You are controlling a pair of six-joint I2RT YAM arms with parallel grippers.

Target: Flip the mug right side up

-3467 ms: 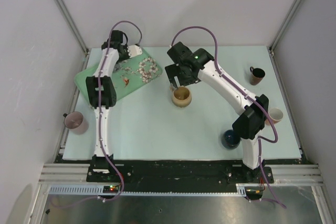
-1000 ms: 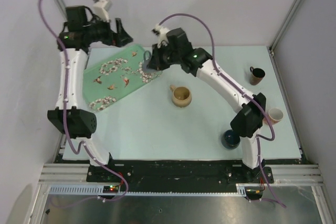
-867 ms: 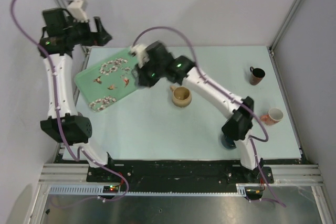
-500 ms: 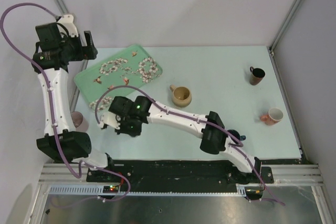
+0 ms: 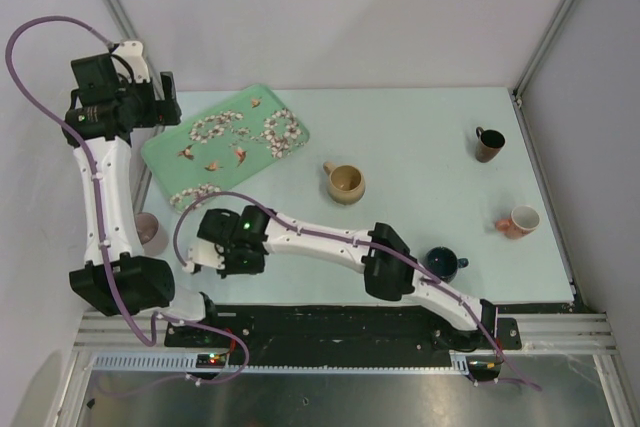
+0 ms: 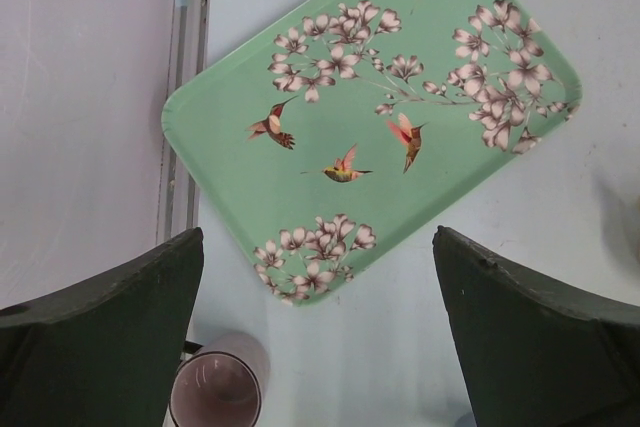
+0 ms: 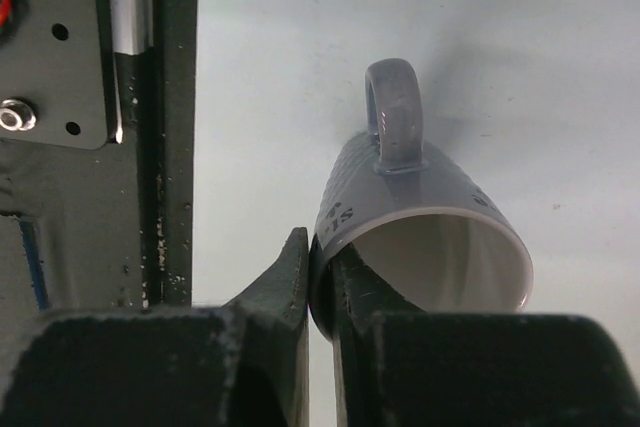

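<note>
In the right wrist view a grey dimpled mug (image 7: 420, 217) lies tilted, its white inside facing the camera and its handle pointing away. My right gripper (image 7: 318, 257) is shut on the mug's rim, one finger outside the wall and one inside. From above, that gripper (image 5: 235, 247) is low over the table's front left, and the mug is hidden beneath it. High over the back left corner, my left gripper (image 5: 165, 97) hangs open (image 6: 320, 347) with nothing between its fingers.
A green flowered tray (image 5: 225, 142) lies at the back left. A pink mug (image 5: 150, 232) stands at the left edge. Also on the table are a tan mug (image 5: 346, 183), a brown mug (image 5: 489, 144), a dark blue mug (image 5: 441, 264) and a red-and-white mug (image 5: 518, 220). The black front rail (image 7: 150, 97) is close beside the grey mug.
My right arm has swung from beside the tray down to the table's front left. My left arm has drawn back to the left, and has opened.
</note>
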